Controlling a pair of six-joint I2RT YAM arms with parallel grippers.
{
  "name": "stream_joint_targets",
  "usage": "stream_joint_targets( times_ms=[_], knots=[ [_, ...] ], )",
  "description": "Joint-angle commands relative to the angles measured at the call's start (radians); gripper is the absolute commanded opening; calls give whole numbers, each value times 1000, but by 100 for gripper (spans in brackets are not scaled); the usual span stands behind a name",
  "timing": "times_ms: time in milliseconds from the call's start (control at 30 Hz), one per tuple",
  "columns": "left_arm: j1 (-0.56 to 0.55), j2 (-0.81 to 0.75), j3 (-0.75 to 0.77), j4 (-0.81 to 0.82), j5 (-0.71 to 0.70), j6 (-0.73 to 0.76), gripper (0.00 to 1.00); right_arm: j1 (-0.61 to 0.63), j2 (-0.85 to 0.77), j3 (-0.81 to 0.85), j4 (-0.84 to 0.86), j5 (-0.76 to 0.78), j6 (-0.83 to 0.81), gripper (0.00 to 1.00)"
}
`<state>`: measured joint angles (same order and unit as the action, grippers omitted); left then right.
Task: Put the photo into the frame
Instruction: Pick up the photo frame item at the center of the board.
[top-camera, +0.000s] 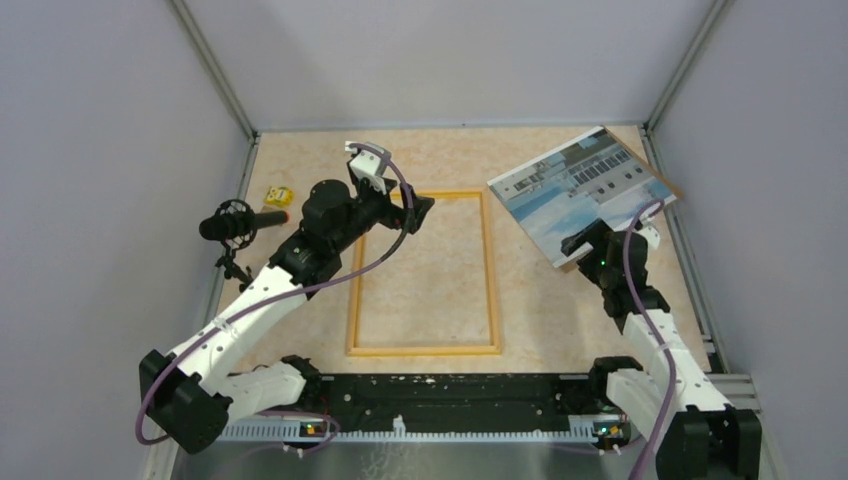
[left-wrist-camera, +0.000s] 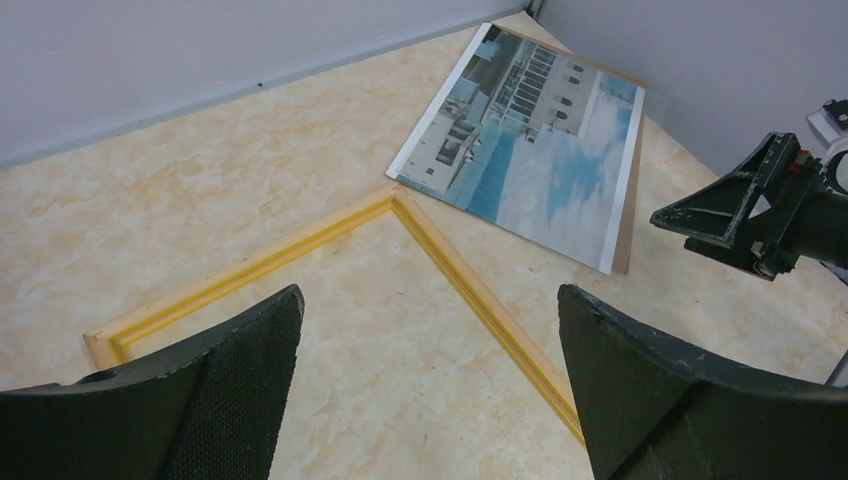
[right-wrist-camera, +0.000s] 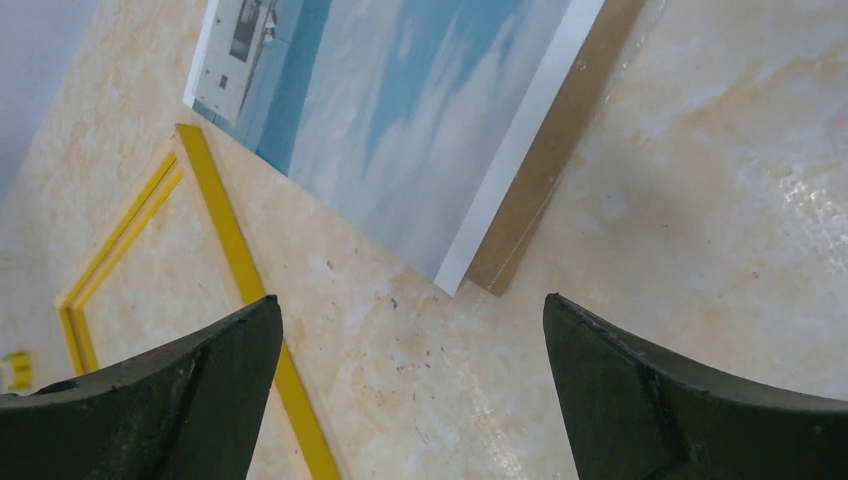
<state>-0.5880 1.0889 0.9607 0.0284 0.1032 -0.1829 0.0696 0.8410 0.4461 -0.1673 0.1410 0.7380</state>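
Pale grey walls (top-camera: 100, 150) close in the workspace on three sides, with aluminium posts (top-camera: 215, 70) running up the two far corners. The table (top-camera: 560, 320) is covered in a beige, marbled surface with a faint sheen, and the right wrist view shows a few dark specks on it. A long black base strip (top-camera: 450, 395) lies along the near edge between the two arm mounts.

The frame (top-camera: 425, 350), a narrow yellow-orange border, lies flat in the middle of the table with bare tabletop showing through it. The photo (top-camera: 575, 190) is outside the frame, in the far right corner of the table. It lies picture side up and is turned at an angle to the frame, with one corner just beside the frame's far right corner; whether they touch cannot be told. It rests on a brown backing board (right-wrist-camera: 545, 170), which shows as a strip along one of its edges.

The left arm reaches across the frame's far left corner. The left gripper (left-wrist-camera: 430, 310) hangs above the frame's far border with its fingers spread wide and nothing between them. The right gripper (right-wrist-camera: 412, 320) is also spread wide and empty, above bare table just beside the near edge of the photo and board.

A black microphone on a small stand (top-camera: 235, 222) stands by the left wall, and a small yellow object (top-camera: 278, 196) lies near it.
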Motion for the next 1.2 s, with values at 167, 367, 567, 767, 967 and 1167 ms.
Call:
stream_joint_targets(
  times_ms=[167,367,567,767,967,1167],
  knots=[
    [-1,12,39,19,29,-31,99,-163,16,-108,184,-338,204,98],
    [0,17,39,19,33,-35,99,-233,137,-178,376,-502,281,89],
    [0,25,41,19,44,-42,99,-234,258,-254,564,-541,371,84],
    [1,36,42,19,56,-51,99,-234,314,-295,649,-511,399,84],
    [1,43,42,18,61,-55,99,-234,344,-313,740,-501,422,82],
    [1,45,43,18,62,-57,99,-233,331,-314,812,-508,441,81]
  ],
)
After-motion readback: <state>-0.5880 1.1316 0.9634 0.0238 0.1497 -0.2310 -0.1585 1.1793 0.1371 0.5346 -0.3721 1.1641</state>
